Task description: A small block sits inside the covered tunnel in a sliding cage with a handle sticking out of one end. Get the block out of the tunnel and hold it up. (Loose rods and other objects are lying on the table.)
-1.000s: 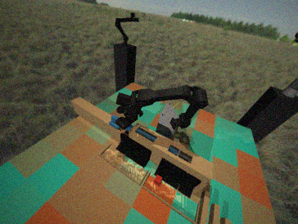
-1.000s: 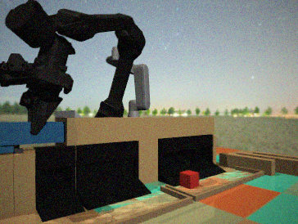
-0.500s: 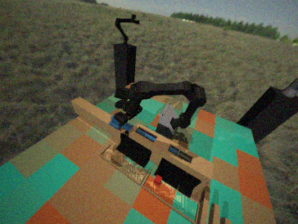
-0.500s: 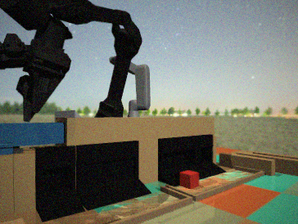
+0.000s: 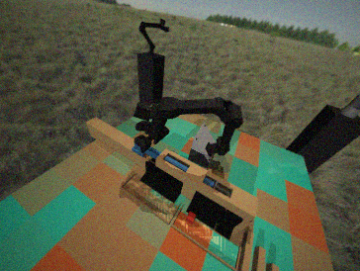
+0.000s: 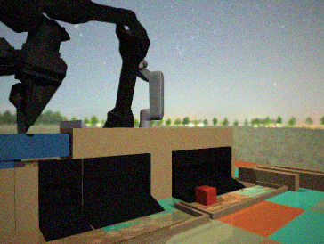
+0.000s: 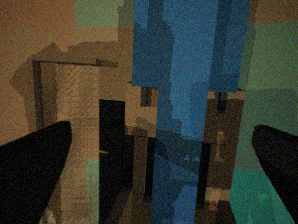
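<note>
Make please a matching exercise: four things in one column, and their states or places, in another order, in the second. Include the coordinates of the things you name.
Things:
1. Small block [image 5: 191, 217] [image 6: 206, 196]
2. Pincer [image 5: 146, 153] [image 6: 26, 131] [image 7: 162, 127]
3. Tan wall [image 5: 189, 190] [image 6: 161, 174]
4. Grey object [image 5: 202, 139] [image 6: 157, 95]

States or places:
A. Open, above a blue part [image 5: 138, 148] [image 6: 33, 144] [image 7: 185, 50]
B. Upright, beyond the wall in the exterior view
C. Red, in front of a dark opening
D. Has two dark openings

Right pairs: 1-C, 2-A, 3-D, 4-B
</note>
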`<state>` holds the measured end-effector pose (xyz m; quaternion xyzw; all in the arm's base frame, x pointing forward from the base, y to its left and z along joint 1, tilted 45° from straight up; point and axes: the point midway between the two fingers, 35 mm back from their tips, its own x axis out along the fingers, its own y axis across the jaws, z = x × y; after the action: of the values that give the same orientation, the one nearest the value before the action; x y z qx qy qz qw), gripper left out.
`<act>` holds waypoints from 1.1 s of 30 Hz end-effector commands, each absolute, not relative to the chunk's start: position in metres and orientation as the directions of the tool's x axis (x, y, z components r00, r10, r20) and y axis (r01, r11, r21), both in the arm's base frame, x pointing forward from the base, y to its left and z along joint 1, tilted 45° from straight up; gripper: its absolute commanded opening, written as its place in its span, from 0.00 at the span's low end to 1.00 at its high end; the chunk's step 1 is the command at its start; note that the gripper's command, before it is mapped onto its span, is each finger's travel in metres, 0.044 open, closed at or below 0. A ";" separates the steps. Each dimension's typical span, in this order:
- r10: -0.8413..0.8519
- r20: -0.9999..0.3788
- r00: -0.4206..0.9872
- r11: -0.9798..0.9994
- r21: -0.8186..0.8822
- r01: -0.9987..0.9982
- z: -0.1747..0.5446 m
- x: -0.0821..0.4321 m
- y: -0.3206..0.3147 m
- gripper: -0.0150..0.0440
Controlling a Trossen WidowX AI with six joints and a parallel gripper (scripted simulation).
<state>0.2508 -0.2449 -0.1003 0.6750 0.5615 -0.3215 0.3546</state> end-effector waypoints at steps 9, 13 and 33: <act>0.541 -0.826 0.159 -0.116 0.113 0.987 -0.118 0.250 -0.229 1.00; 0.541 -0.826 0.159 -0.116 0.113 0.987 -0.123 0.249 -0.224 1.00; 0.535 -0.830 0.161 -0.111 0.120 0.987 -0.124 0.249 -0.223 0.42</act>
<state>0.2494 -0.2228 -0.1243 0.6738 0.5641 -0.3187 0.3553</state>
